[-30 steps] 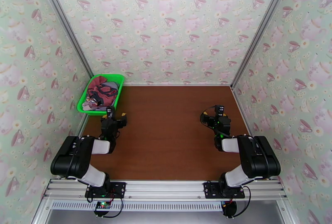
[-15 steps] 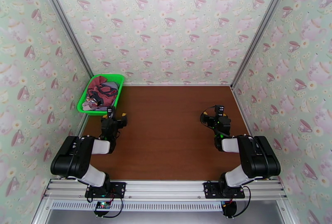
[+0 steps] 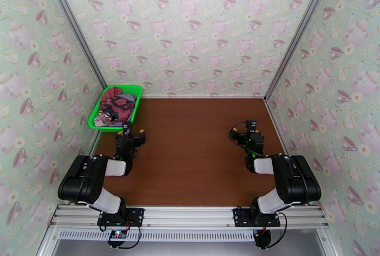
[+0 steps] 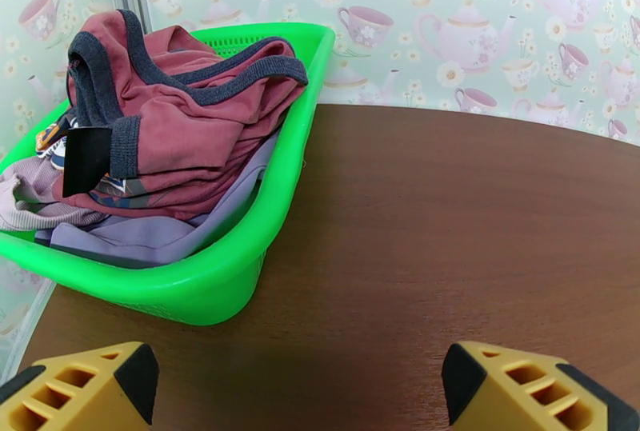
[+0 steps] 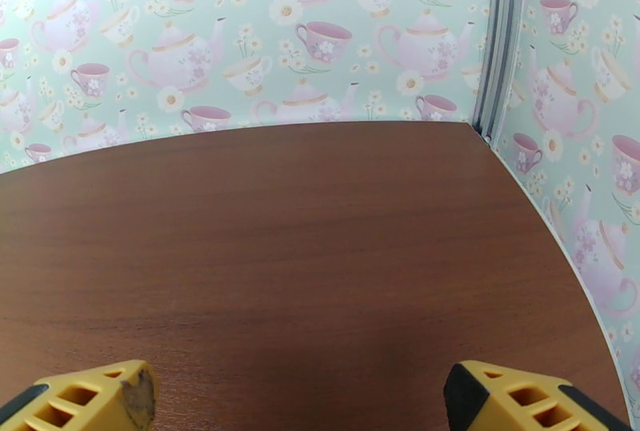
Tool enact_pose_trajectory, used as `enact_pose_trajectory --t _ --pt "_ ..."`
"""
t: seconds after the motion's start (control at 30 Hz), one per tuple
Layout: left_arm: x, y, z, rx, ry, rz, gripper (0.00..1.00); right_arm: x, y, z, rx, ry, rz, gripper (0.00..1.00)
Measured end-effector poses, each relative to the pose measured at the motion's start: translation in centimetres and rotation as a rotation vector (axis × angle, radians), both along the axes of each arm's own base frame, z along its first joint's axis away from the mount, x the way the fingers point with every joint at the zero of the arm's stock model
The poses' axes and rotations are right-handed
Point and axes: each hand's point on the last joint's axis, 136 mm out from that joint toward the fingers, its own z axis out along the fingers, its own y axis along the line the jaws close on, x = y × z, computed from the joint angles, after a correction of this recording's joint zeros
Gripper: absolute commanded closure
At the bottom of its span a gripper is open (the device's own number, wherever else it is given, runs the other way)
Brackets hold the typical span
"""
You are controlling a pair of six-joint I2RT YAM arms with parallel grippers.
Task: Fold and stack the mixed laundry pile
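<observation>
Though both jaws wide apart, empty, black label on laundry pile unreadable.

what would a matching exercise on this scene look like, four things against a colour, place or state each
1. tank top
2. basket
3. lavender shirt
4. left end effector

a. open, empty
b. bright green
c. dusty red, on top
d. beneath the tank top

Pairs: 1-c, 2-b, 3-d, 4-a
</observation>
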Motion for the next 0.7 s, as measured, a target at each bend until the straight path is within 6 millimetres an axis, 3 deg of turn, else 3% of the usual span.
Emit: enact_pose_trajectory --t 0.57,0.63,0.7 --pt "-0.1 0.4 -0.1 0.001 0.007 0.014 0.00 -0.3 0.2 0.2 -0.001 0.013 0.006 0.00" --pt "-0.6 0.4 0.4 0.017 0.023 0.036 0.00 -1.0 0.6 1.2 0.005 0.067 0.018 0.00" --pt "-1.4 -0.2 3.3 0.026 0.001 0.049 0.04 -1.0 0.8 6.0 0.027 0.067 0.016 0.00"
